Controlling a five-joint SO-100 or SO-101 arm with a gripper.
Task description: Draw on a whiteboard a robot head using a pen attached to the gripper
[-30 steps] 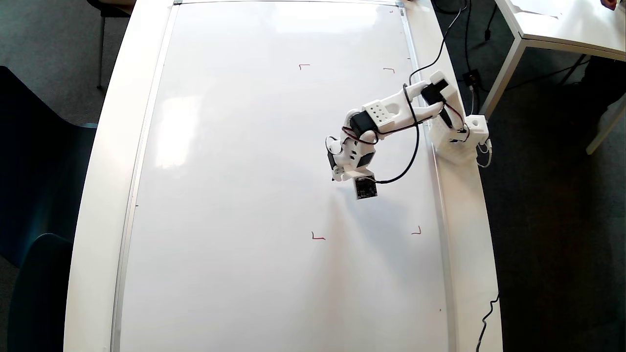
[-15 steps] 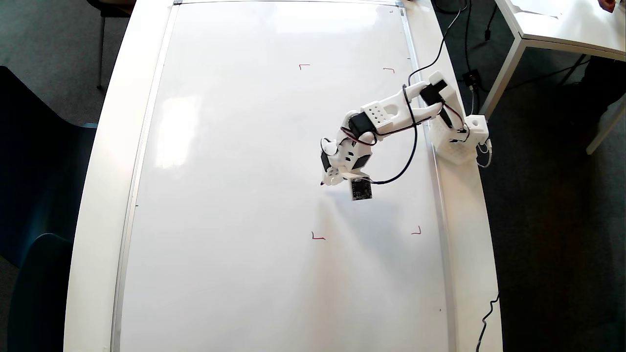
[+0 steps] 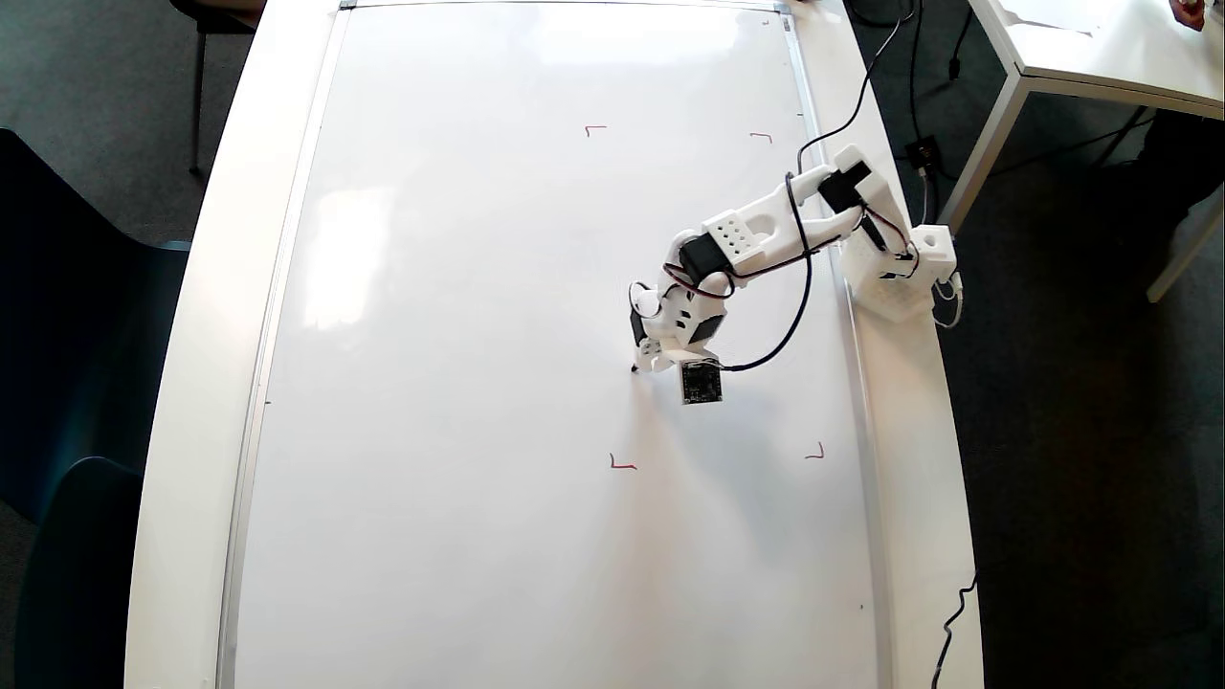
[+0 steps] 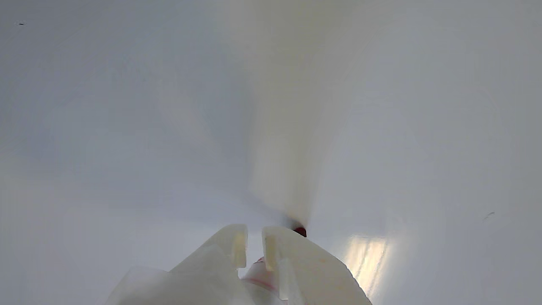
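The whiteboard [image 3: 459, 316] covers most of the tabletop in the overhead view and fills the wrist view [image 4: 169, 106]. No robot head shows on it in either view. My gripper [image 3: 649, 358] hangs over the board's right half, between the red corner marks. In the wrist view the gripper [image 4: 254, 239] is shut on the pen [image 4: 259, 274], a white barrel seen between the white fingers [image 4: 292, 262]. The pen's red tip [image 4: 300, 231] sits at the board surface. From above the pen tip [image 3: 634, 368] shows as a small dark point at the board.
Red corner marks sit at upper left [image 3: 595, 128], upper right [image 3: 761, 137], lower left [image 3: 622, 465] and lower right [image 3: 815, 454]. The arm base [image 3: 895, 282] stands on the table's right edge with black cables. Another table [image 3: 1101, 48] and dark chairs [image 3: 67, 316] flank the table.
My gripper has swung left and a little toward the lower corner marks, and dropped lower. The pen tip now sits at the board surface.
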